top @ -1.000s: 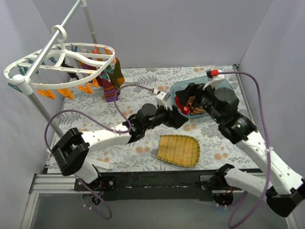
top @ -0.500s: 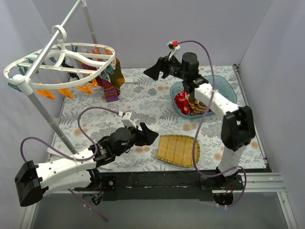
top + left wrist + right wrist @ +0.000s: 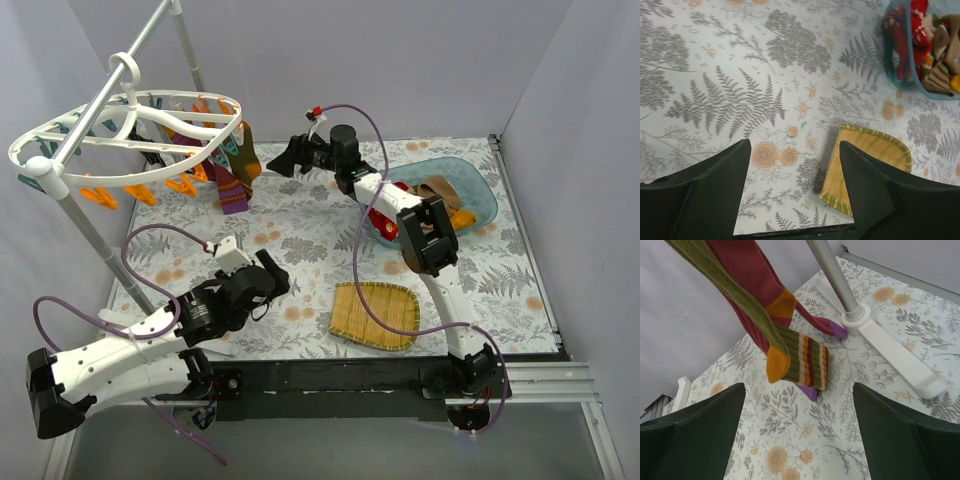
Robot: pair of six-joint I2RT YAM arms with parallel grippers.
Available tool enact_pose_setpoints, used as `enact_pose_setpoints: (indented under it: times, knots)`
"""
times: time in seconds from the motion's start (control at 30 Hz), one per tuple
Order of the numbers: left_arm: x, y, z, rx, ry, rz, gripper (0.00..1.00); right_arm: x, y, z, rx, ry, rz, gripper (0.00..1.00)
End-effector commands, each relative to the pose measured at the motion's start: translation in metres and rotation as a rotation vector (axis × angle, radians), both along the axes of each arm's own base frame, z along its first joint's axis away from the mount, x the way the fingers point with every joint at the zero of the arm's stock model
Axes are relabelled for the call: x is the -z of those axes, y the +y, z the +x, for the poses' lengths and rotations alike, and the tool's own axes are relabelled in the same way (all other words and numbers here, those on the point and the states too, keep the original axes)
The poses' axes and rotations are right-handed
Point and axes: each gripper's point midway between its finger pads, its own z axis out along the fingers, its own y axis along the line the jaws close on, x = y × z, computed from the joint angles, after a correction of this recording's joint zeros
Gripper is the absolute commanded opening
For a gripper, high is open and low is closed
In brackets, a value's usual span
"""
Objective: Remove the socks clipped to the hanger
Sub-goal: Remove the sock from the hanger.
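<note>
Only right wrist shows the socks (image 3: pixel 795 360) close up; left tool (image 3: pixel 792 150), right tool (image 3: pixel 799 390) gape empty.

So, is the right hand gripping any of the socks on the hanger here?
No, the right hand is open and empty; the striped sock hangs in front of it, untouched.

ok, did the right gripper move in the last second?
Yes. The right gripper left the blue basin and swung left. It is now open beside the socks hanging from the hanger.
</note>
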Motion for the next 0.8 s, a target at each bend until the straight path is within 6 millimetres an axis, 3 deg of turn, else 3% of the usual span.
enact_pose_setpoints:
  times: [0.0,0.03,0.13,0.17,0.33,0.53,0.63,0.67,0.73,0.77]
  knots:
    - [-0.006,0.055,-0.006,-0.213,0.009,0.055,0.71,-0.037,0.028,0.001,-0.002,-0.094,0.132,0.97]
    - [-0.008,0.060,-0.008,-0.230,0.013,0.050,0.71,-0.026,0.033,0.003,0.002,-0.081,0.137,0.97]
    - [-0.011,0.072,-0.014,-0.252,0.020,0.038,0.71,-0.031,0.047,-0.001,0.003,-0.086,0.184,0.98]
    - [-0.011,0.075,-0.016,-0.254,0.022,0.039,0.71,-0.023,0.053,-0.004,0.002,-0.076,0.184,0.98]
    - [-0.013,0.078,-0.019,-0.260,0.032,0.024,0.71,-0.022,0.068,-0.001,0.030,-0.079,0.235,0.98]
    - [-0.019,0.079,-0.020,-0.249,0.020,0.002,0.70,-0.030,0.081,-0.003,0.063,-0.083,0.291,0.88]
    - [-0.023,0.078,-0.020,-0.240,0.007,-0.015,0.70,-0.037,0.084,-0.004,0.081,-0.084,0.314,0.67]
    - [-0.025,0.077,-0.020,-0.233,0.002,-0.022,0.70,-0.040,0.083,-0.003,0.086,-0.083,0.320,0.51]
    - [-0.026,0.076,-0.020,-0.221,-0.005,-0.028,0.69,-0.055,0.080,-0.006,0.090,-0.094,0.334,0.38]
    - [-0.028,0.073,-0.019,-0.213,-0.010,-0.041,0.69,-0.052,0.079,-0.008,0.093,-0.088,0.322,0.28]
